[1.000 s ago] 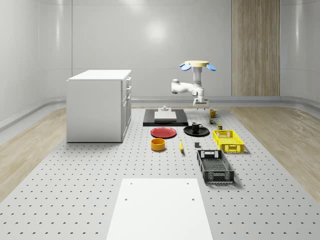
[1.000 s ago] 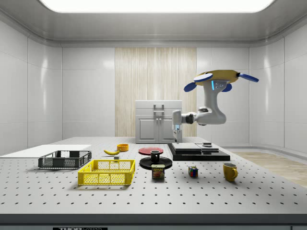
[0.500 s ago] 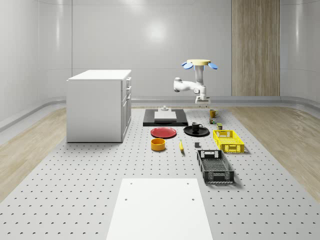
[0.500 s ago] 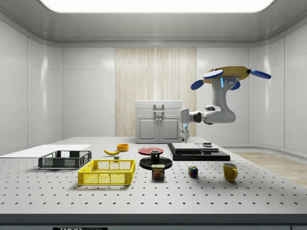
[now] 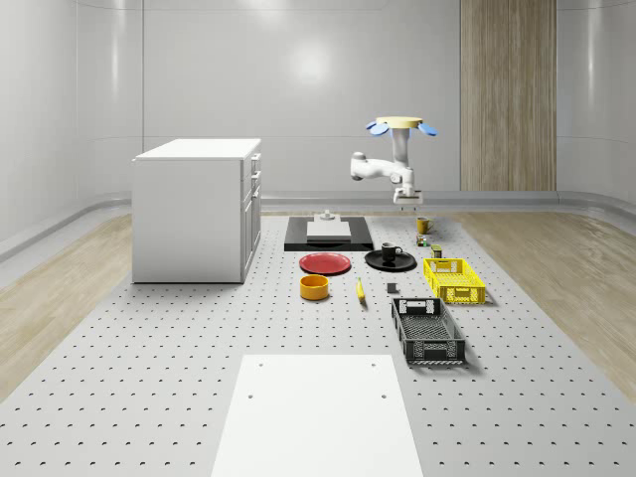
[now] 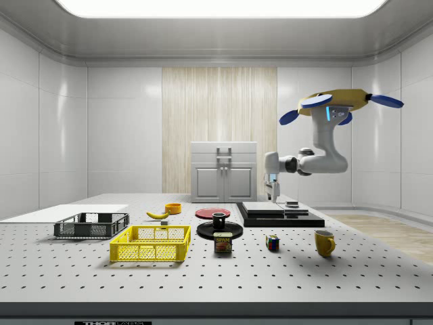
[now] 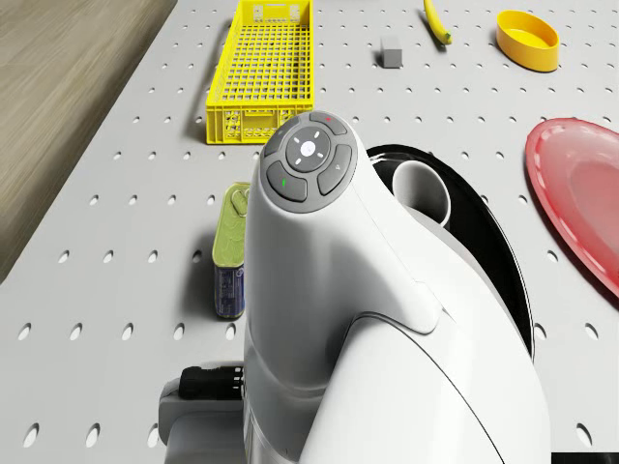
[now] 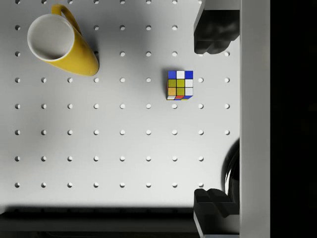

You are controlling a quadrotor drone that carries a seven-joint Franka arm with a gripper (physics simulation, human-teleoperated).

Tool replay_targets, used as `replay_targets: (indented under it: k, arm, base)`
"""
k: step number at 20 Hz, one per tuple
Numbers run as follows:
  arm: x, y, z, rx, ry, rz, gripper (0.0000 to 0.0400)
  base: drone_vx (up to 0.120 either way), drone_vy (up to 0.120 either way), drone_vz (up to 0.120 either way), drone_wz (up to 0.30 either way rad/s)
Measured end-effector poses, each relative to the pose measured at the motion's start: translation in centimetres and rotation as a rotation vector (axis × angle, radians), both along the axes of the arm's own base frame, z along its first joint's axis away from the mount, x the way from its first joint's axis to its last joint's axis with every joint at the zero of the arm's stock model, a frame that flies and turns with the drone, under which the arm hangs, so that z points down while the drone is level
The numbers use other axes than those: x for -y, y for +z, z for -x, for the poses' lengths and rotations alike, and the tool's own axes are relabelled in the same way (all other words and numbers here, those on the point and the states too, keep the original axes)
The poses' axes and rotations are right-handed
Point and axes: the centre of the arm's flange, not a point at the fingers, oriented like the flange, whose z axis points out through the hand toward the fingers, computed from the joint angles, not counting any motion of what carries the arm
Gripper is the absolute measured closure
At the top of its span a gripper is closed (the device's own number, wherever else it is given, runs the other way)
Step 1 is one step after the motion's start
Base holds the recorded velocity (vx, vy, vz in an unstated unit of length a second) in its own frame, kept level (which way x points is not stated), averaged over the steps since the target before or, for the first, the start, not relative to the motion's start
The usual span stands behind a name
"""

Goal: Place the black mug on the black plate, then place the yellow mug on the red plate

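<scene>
Sitting on black plate, black mug — first step looks done. Yellow mug on tabletop, well apart from red plate. Drone hovers above; tool released, empty — second step left.

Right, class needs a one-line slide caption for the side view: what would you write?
Drone hovers above the table, claw over the tabletop beside the black slab, black mug already on the black plate, yellow mug waiting.
</scene>
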Motion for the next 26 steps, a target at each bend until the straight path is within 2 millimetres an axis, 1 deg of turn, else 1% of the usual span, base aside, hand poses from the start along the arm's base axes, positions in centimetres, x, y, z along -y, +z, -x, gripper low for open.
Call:
replay_targets:
  k: [9,11,14,26]
  arm:
    - [0.00,0.00,0.00,0.000,0.000,0.000,0.0000]
    - [0.00,0.00,0.00,0.000,0.000,0.000,0.0000]
    - [0.00,0.00,0.00,0.000,0.000,0.000,0.0000]
    - [0.00,0.00,0.00,0.000,0.000,0.000,0.0000]
  base:
    - [-0.120,0.120,0.000,0.000]
    - [0.000,0.120,0.000,0.000]
    - [0.000,0.013,0.000,0.000]
    - [-0.120,0.000,0.000,0.000]
